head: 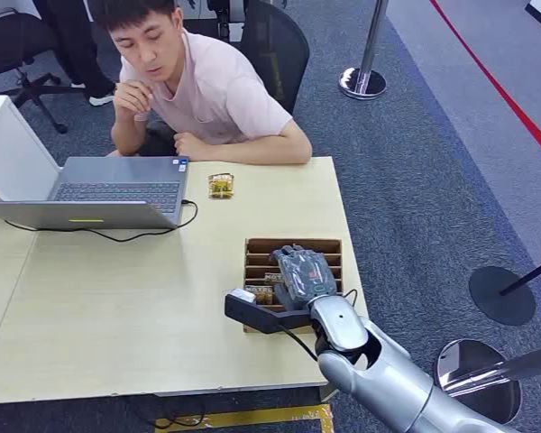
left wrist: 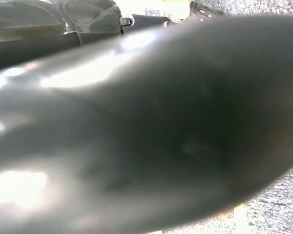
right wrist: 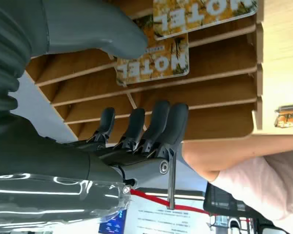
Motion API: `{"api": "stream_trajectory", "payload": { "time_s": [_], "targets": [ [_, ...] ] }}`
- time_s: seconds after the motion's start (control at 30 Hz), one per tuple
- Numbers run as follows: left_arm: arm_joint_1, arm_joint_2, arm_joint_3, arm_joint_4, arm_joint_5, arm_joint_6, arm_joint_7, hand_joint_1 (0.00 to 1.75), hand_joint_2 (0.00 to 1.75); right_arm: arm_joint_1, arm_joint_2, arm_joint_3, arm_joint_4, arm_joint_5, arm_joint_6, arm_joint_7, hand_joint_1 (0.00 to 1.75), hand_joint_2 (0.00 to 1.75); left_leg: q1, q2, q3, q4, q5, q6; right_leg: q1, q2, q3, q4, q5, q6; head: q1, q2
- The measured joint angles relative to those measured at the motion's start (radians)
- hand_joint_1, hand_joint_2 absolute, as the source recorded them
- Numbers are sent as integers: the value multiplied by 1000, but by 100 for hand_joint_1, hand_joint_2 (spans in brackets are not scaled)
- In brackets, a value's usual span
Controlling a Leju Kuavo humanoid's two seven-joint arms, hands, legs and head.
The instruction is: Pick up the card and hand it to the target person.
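Pale table (head: 152,298), wooden rack (head: 254,245) at lower centre; right hand (head: 303,273) above it, fingers (right wrist: 152,122) spread, empty; lower your thumb (right wrist: 100,29) onto the near card (right wrist: 156,61); pinch squarely.

Laptop (head: 111,191) possibly flanking tabletop (head: 118,298) path

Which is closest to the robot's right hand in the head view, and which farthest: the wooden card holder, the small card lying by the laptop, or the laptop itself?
From the right hand:
1. Wooden card holder, directly under the hand, at the table's right edge.
2. Small card, lying loose on the table in front of the seated person.
3. Laptop, on the table's far left.
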Motion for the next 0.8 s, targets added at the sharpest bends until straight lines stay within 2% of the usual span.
{"api": "stream_trajectory", "payload": {
  "time_s": [0.37, 0.8],
  "targets": [
    [0, 0, 0, 0, 2, 0, -8, 0, 0, 7, 0, -2, 34, 2, -27, 3, 81, 175, 0, 0, 0, 0, 0, 0, 0, 0, 0, 0, 0, 0, 0, 0],
    [1, 0, 0, 0, 12, 1, -8, 0, 0, 7, 6, -21, 49, 2, -40, 0, 92, 175, 0, 0, 0, 0, 0, 0, 0, 0, 0, 0, 0, 0, 0, 0]
  ]
}}
